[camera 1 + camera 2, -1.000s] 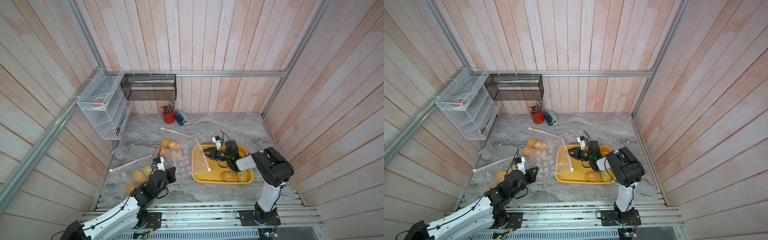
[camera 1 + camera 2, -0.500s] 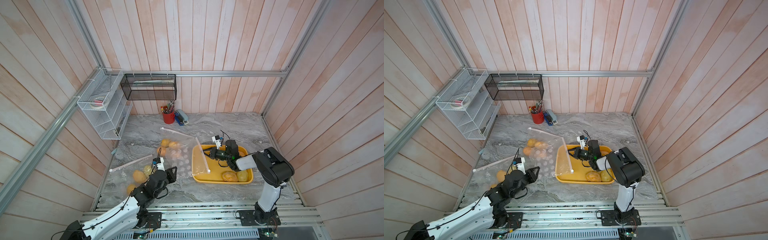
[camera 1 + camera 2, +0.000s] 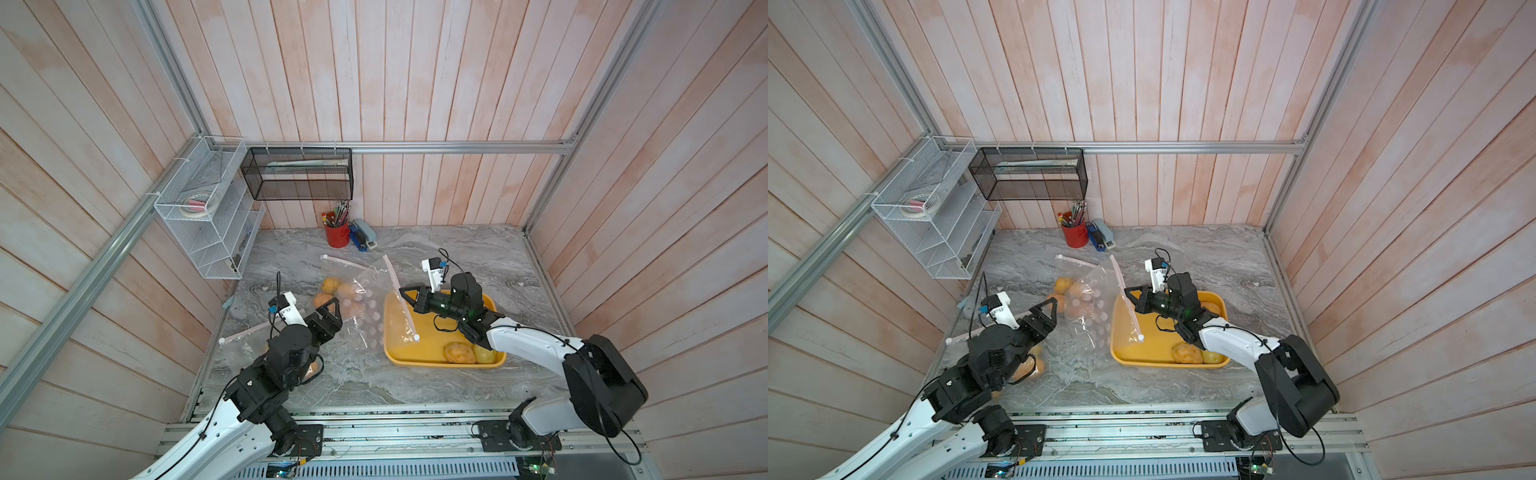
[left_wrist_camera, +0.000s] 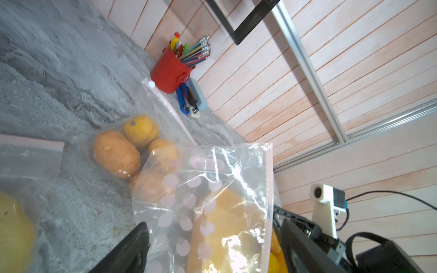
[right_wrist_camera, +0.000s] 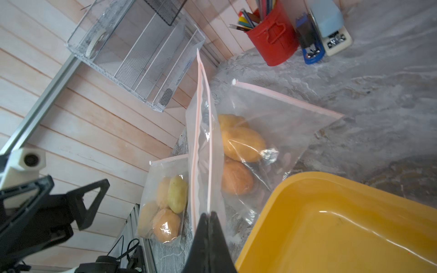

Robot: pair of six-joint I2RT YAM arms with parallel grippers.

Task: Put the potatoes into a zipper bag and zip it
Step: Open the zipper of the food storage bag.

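left jaws: spread, apparently empty | right jaws: clenched on zipper bag point(image 5: 201, 151) rim

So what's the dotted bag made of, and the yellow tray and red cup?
The dotted bag looks like thin clear plastic, glossy: it crinkles, glints and shows things through. The tray seems hard plastic, smooth and shiny, with a rounded rim. The cup, glossy red, is probably painted metal, maybe plastic.

Bright, even light; soft shadows. Glare on zipper bag point(image 4: 236, 250). Wrist views: close foreground blurred. Top views bow at edges.
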